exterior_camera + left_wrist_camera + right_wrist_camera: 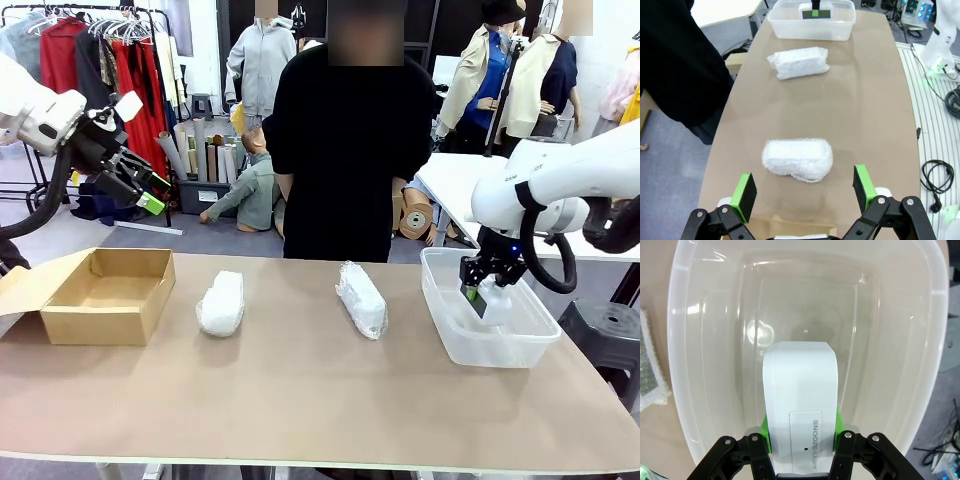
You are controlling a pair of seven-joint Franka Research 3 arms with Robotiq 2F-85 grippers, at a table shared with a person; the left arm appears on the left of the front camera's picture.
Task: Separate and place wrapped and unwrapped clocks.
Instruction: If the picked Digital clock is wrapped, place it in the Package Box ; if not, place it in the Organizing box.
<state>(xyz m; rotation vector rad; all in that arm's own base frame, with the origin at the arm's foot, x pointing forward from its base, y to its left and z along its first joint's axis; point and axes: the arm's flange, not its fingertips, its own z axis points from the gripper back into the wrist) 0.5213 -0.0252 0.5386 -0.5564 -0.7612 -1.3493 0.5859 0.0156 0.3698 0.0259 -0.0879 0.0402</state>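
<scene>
Right fingers (838, 424) pinch the bare clock (800, 390) over the clear tub (690, 365) at right, to set it apart from the wrapped clocks (222, 303) (361, 298); my left fingers (746, 192) hang spread.

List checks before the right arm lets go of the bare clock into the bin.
1. Grip: the clock is clamped between the fingers of the right gripper: ok.
2. Position: the clock is within the rim of the clear bin: ok.
3. Bin floor under the clock is bare: ok.
4. Whether the clock touches the bin floor: cannot tell.
5. Both wrapped bundles lie on the table, outside the bin: ok.
6. The left gripper is open and far from the bin: ok.
</scene>
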